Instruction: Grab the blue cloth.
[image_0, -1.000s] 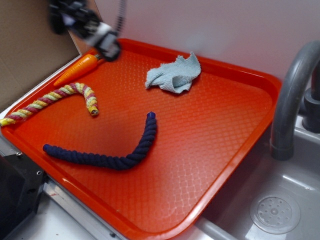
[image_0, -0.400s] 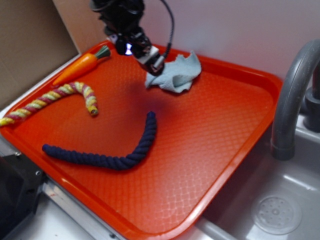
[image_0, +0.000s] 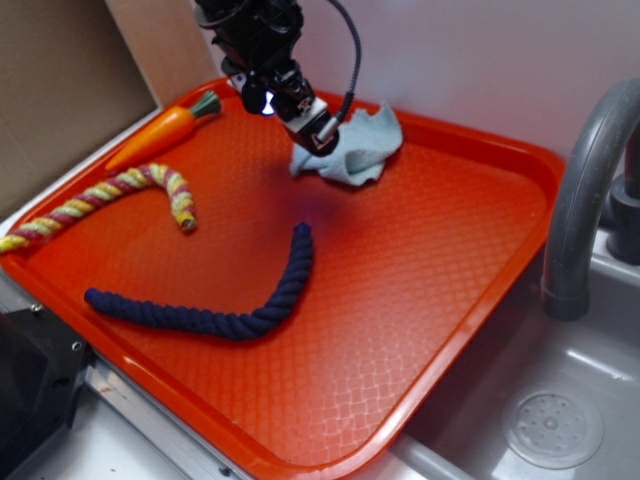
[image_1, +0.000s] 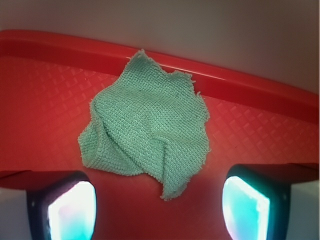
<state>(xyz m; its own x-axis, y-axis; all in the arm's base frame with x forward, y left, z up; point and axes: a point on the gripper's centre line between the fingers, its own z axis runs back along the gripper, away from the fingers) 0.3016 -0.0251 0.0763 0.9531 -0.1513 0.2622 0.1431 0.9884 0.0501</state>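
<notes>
The blue cloth, a small pale ribbed rag, lies crumpled on the orange tray near its back rim. My gripper hangs over the cloth's left end in the exterior view. Seen from the wrist, the jaws stand wide open with bare tray between them. The cloth lies just ahead of the fingertips, with only its lowest corner reaching toward the gap.
A navy braided rope curves across the tray's middle. A striped rope and a toy carrot lie at the left. The tray's back rim meets a white wall. A grey faucet and sink stand right.
My gripper has swung from the tray's back-left corner, over the carrot, rightward and down to the cloth's left end. The cloth and the ropes have not moved.
</notes>
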